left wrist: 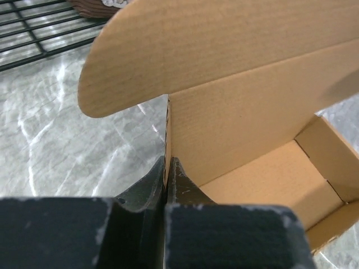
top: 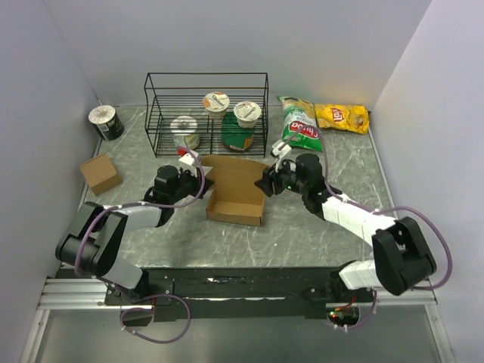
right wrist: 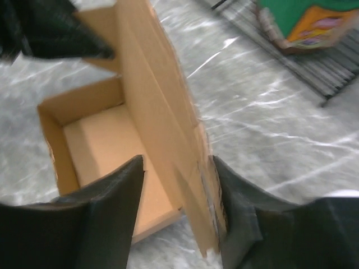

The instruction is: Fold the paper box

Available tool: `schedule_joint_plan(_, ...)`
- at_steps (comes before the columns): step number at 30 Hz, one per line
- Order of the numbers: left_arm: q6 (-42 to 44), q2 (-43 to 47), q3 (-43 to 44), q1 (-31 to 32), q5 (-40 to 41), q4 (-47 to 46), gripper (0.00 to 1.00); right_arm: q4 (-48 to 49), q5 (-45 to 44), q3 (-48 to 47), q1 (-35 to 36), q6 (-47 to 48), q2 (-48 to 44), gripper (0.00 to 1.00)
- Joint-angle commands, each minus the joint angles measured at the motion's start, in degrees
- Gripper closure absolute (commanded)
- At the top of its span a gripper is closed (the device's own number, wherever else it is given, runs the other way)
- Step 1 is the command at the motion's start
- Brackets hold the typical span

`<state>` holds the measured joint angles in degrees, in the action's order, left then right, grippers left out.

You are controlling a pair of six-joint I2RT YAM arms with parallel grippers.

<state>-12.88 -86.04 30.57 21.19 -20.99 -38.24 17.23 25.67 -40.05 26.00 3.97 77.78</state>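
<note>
The paper box [top: 236, 198] sits open-topped near the middle of the marbled surface [top: 302, 227], with its lid panel raised along the 12 o'clock side.

My left end effector [left wrist: 167, 176] is at the box's 10 o'clock corner. It is closed and pinching the thin side flap of the raised lid panel between both fingers. In my left wrist view, the lid's rounded ear flap rises above that grip.

My right end effector [right wrist: 178, 168] is at the box's 2 o'clock corner with its jaws spread apart. They straddle an upright cardboard panel without clamping it. The panel lies against the outer finger and stands clear of the inner one, which hangs over the box's hollow.

A black wire rack [top: 206, 113] stands at 12 o'clock from the box with cups on and under its shelf. Two snack bags [top: 325, 121] lie at 2 o'clock. A small cube-like cardboard box [top: 100, 174] rests well apart at 9 o'clock.
</note>
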Motion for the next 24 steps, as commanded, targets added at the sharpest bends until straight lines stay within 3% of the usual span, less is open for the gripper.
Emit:
schedule_joint_plan(1,1.63,4.21,-2.44,0.78,4.03,-2.71,0.96,-1.67,-7.38,1.29,0.19,-2.39,-6.58,0.31)
schedule_joint_plan(10,6.64,8.17,-4.38,2.36,3.5,-2.9,0.95,-5.9,-10.65,3.31,-0.77,-1.51,-9.67,0.18)
schedule_joint_plan(24,8.49,8.87,-4.55,2.72,1.75,-2.19,0.97,-2.2,-5.11,-1.42,-4.11,-0.1,-0.26,0.15)
